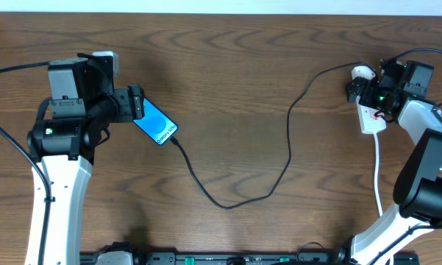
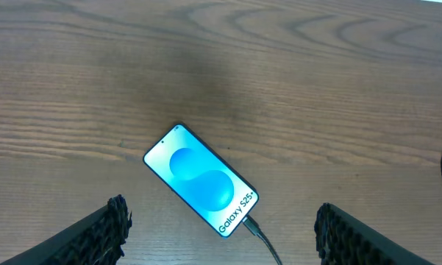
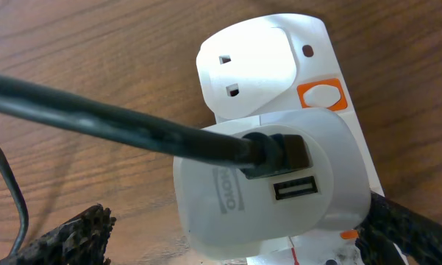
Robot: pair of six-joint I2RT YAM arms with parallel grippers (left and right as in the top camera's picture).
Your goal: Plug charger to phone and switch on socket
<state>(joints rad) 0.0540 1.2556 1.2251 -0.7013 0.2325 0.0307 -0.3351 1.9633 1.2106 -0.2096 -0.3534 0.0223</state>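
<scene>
Dark brown wood-grain bench [image 1: 235,73], with a pale strip showing past its far edge, and that's all of the room you get.

The longest thing on it is the charger [image 1: 289,140]. It's a thin black cable that leaves the socket by the right edge, bows out toward the middle, dips toward the near edge and climbs back up to the phone in the left half.

The socket [image 1: 369,118] lies with its long axis running far edge to near edge. Its rounded end points at the far edge, and its white cord [image 1: 376,168] trails off toward the near edge. A chunky white adapter [image 3: 265,184] is seated in it, with the black cable going into its face. There's an orange switch [image 3: 322,96] next to the free outlet, but I can't tell whether it's on or off.

The phone [image 1: 156,124] lies flat, screen up and lit blue. Its long axis is on a diagonal, top end toward the far-left corner and port end toward the near-right. The cable's plug tip sits at that port end and looks pushed in.

The left claw [image 2: 221,210] hangs over the phone spread wide, one finger off each side, gripping nothing and not touching it. The right claw [image 3: 239,221] is splayed fully wide and straddles the adapter end of the socket, with nothing gripped. Whether its fingers brush the socket, I can't tell.
</scene>
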